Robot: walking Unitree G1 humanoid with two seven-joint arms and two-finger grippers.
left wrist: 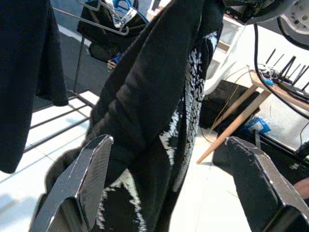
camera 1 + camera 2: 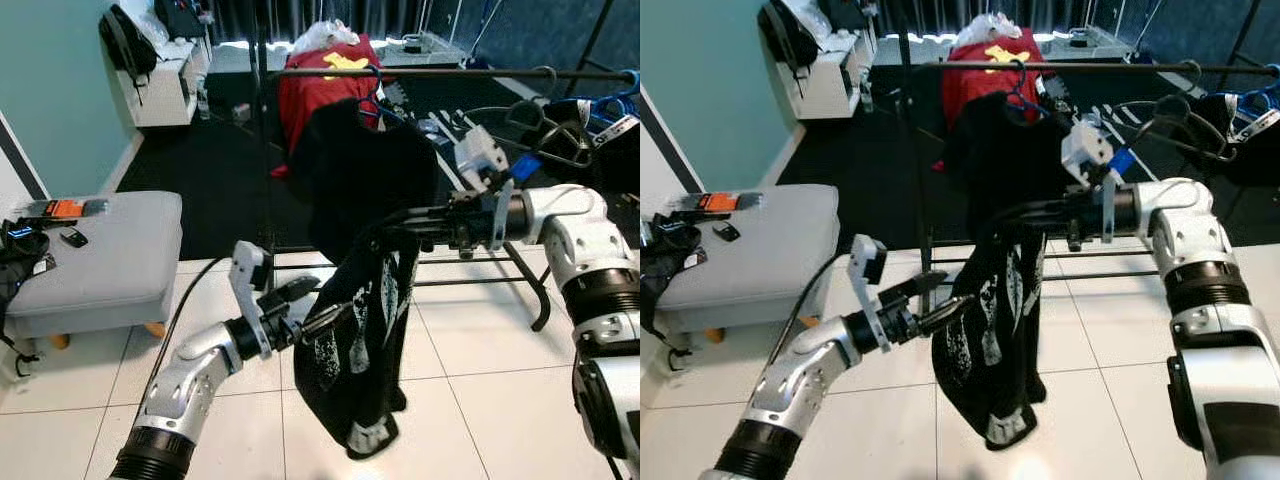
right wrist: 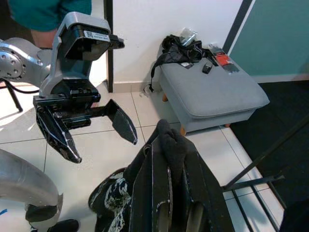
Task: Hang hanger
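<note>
My right tool (image 2: 385,228) is clamped on the black garment (image 2: 355,330) below the rail (image 2: 450,73); my left tool (image 2: 318,302), fingers apart, is just short of the cloth.

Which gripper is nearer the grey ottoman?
Left. The left gripper, open, sits beside the grey ottoman; the right gripper pinches the black garment farther off.
</note>
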